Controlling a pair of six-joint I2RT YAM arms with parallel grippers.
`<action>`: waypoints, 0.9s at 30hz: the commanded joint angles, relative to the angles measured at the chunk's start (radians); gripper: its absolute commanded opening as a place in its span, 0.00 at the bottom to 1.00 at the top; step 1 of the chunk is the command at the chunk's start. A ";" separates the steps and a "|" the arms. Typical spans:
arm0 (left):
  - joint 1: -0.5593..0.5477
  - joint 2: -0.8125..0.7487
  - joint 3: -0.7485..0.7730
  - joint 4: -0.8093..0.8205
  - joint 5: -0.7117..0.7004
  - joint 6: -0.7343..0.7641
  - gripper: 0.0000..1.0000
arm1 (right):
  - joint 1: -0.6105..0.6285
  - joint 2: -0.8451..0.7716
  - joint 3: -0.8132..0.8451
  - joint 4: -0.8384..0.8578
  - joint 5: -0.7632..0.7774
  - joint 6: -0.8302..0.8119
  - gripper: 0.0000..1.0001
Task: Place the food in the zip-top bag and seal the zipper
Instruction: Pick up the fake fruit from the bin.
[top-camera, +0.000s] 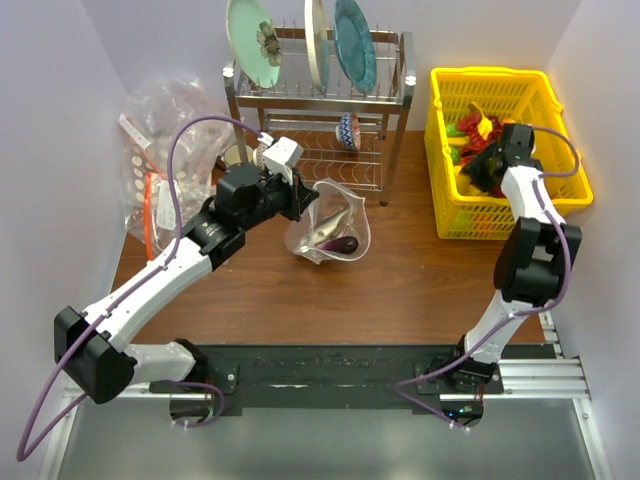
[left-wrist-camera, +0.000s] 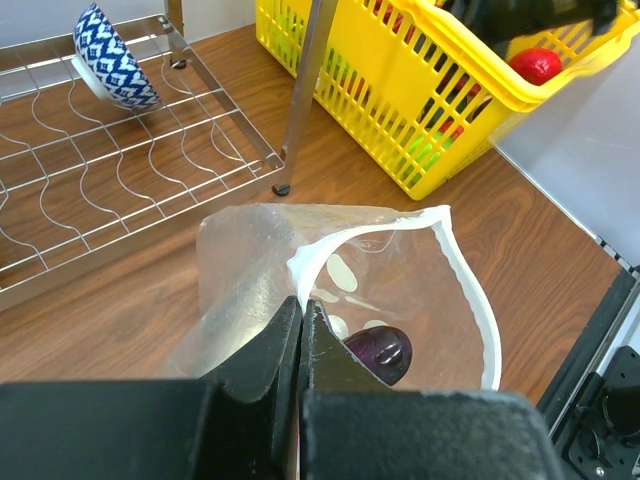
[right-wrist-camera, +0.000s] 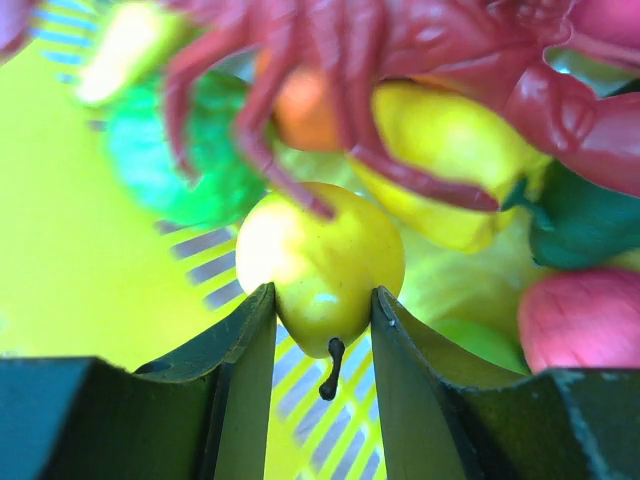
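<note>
The clear dotted zip-top bag (top-camera: 328, 232) stands open on the table in the middle. A purple toy food (top-camera: 345, 243) lies inside it, and it also shows in the left wrist view (left-wrist-camera: 381, 352). My left gripper (top-camera: 303, 200) (left-wrist-camera: 302, 303) is shut on the bag's white mouth edge, the zipper (left-wrist-camera: 484, 310), and holds the mouth open. My right gripper (top-camera: 487, 165) (right-wrist-camera: 322, 295) is down in the yellow basket (top-camera: 560, 120). Its fingers press both sides of a yellow toy pear (right-wrist-camera: 320, 255), stem toward the camera. More toy food lies around the pear, including a red lobster-like toy (right-wrist-camera: 420, 60) and green pieces.
A metal dish rack (top-camera: 320, 110) with plates stands at the back, with a blue-patterned bowl (left-wrist-camera: 108, 65) on its lower shelf. A rack leg (left-wrist-camera: 305, 90) stands between bag and basket. A pile of clear bags (top-camera: 160, 150) lies at the left rear.
</note>
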 joint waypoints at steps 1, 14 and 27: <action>0.000 -0.023 -0.004 0.058 -0.008 0.027 0.00 | -0.007 -0.127 -0.004 0.011 0.092 -0.028 0.32; 0.000 -0.041 -0.004 0.061 0.004 0.021 0.00 | -0.019 -0.361 -0.004 -0.073 0.169 -0.083 0.32; 0.000 -0.033 0.002 0.053 0.004 0.022 0.00 | -0.018 -0.608 -0.061 0.057 -0.134 -0.055 0.32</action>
